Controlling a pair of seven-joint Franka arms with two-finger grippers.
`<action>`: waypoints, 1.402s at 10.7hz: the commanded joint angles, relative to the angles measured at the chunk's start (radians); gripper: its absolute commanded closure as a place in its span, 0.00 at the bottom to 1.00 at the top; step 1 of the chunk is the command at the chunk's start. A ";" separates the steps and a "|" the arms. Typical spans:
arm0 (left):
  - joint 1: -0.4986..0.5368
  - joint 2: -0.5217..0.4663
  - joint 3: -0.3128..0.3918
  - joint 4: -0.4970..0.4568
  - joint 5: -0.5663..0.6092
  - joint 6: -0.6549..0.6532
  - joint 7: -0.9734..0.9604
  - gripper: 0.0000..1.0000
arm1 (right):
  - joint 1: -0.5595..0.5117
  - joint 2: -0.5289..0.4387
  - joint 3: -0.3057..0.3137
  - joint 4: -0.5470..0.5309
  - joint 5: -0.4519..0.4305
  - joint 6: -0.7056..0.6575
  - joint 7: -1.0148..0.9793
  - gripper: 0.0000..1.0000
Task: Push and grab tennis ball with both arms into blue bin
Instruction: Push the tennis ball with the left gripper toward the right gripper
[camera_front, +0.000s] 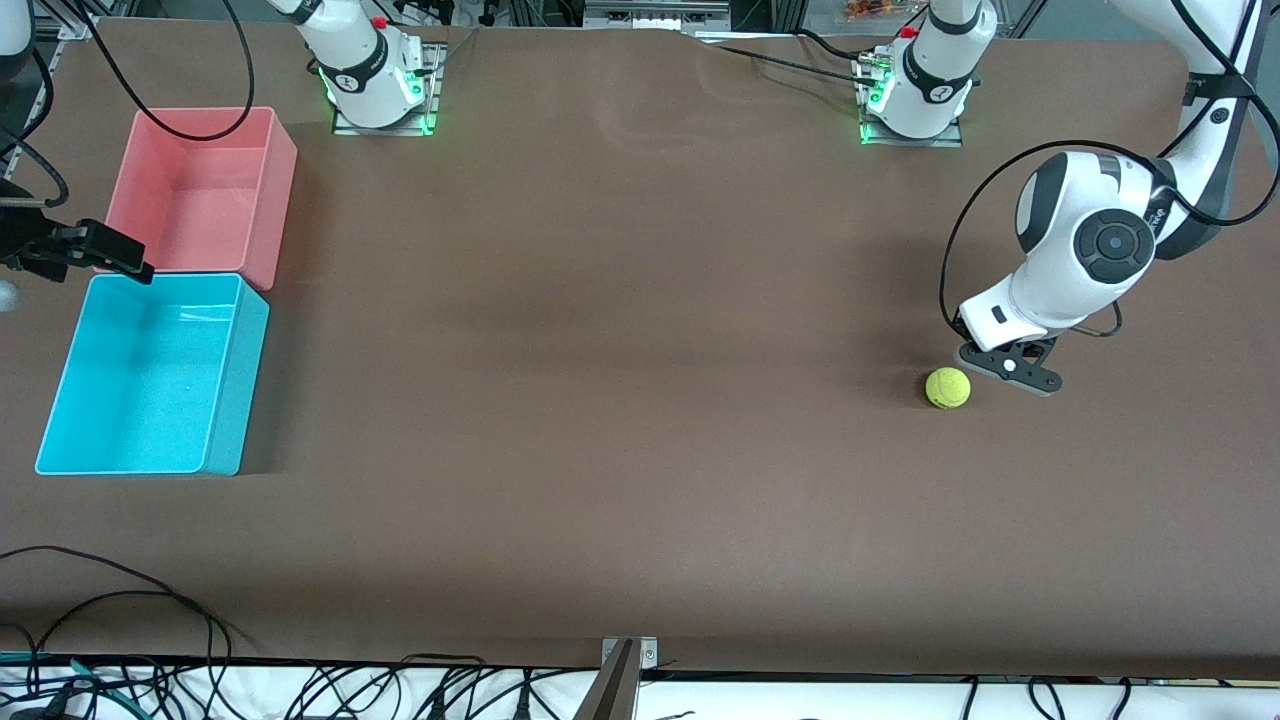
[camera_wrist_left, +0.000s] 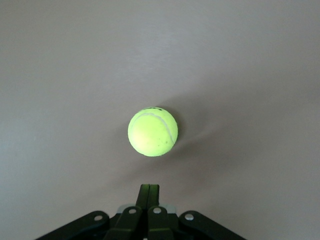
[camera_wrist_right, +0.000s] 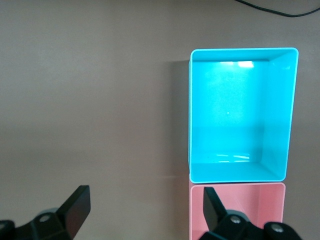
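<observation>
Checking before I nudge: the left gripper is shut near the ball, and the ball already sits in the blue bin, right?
Not quite. The left gripper is shut near the ball, but the ball lies on the table, at the left arm's end. The front view shows the blue bin holding nothing.

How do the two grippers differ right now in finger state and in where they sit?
The left gripper has its fingers pressed shut, gripping nothing; the right gripper stands wide open. The left gripper is above the table near the tennis ball, at the left arm's end; the right gripper is up at the right arm's end, beside the blue bin and the pink bin. Both are empty.
</observation>
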 joint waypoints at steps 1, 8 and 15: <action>0.049 0.043 0.001 0.016 -0.122 0.045 0.463 1.00 | -0.006 0.016 -0.003 0.031 0.019 -0.013 -0.022 0.00; 0.099 0.146 0.004 0.021 -0.142 0.109 0.852 1.00 | -0.006 0.021 -0.009 0.031 0.020 -0.013 -0.022 0.00; 0.112 0.224 0.054 0.044 -0.145 0.252 1.148 1.00 | -0.005 0.019 -0.009 0.031 0.028 -0.013 -0.022 0.00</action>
